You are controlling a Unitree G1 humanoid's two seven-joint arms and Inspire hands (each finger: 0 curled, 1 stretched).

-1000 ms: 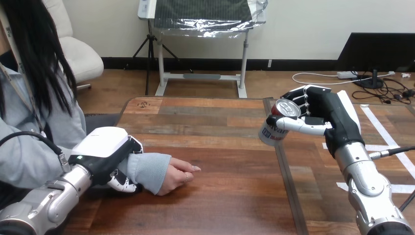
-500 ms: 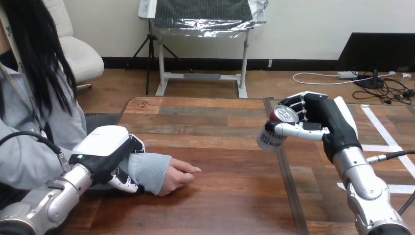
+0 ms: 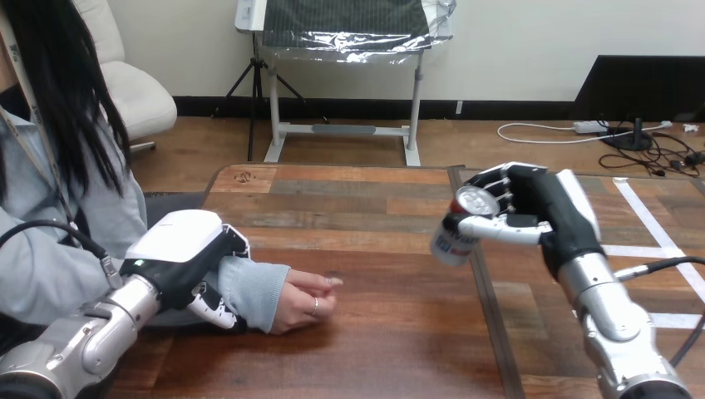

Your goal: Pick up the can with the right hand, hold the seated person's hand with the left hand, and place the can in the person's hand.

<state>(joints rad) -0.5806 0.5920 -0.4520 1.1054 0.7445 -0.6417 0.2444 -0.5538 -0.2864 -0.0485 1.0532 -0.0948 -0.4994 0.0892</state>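
Head view: right hand (image 3: 544,208) raised, grasping tilted can (image 3: 453,237); left hand (image 3: 179,253) curled round person's wrist (image 3: 258,291).

Likely robotics lab: silver robot arms (image 3: 617,326) at wooden table (image 3: 382,353), person (image 3: 41,241) seated at left

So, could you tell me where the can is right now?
In the head view, the can is right of centre, gripped in the right robot hand above the table, well apart from the person's hand at the left.
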